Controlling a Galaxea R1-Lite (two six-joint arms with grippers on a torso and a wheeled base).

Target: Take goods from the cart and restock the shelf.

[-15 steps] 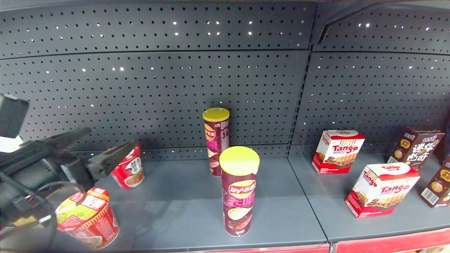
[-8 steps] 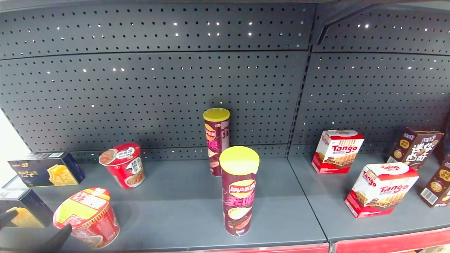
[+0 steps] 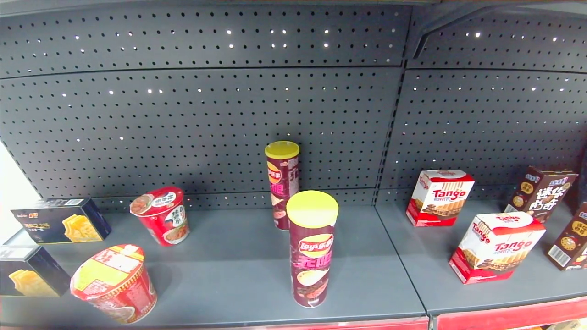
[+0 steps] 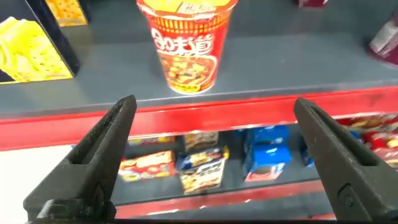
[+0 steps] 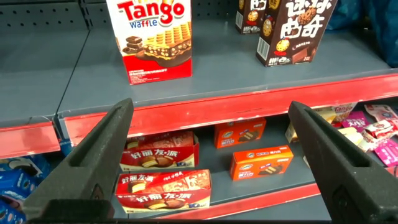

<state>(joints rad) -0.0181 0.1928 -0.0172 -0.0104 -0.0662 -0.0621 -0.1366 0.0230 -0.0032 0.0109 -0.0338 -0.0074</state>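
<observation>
Separation is noted in left claw (image 4: 214,104) and right claw (image 5: 210,107), both empty before the shelf (image 3: 238,266), whose edge should be cleared before turning away.

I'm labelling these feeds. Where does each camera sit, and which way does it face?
Head view: high, facing forward and down onto the shelf.
Left wrist view: low before the shelf's front edge, facing the front noodle cup; the open left gripper frames it.
Right wrist view: likewise low, facing the front wafer box; the open right gripper frames it.
Shared: head and left wrist views both show that noodle cup; head and right wrist views, that wafer box.
</observation>
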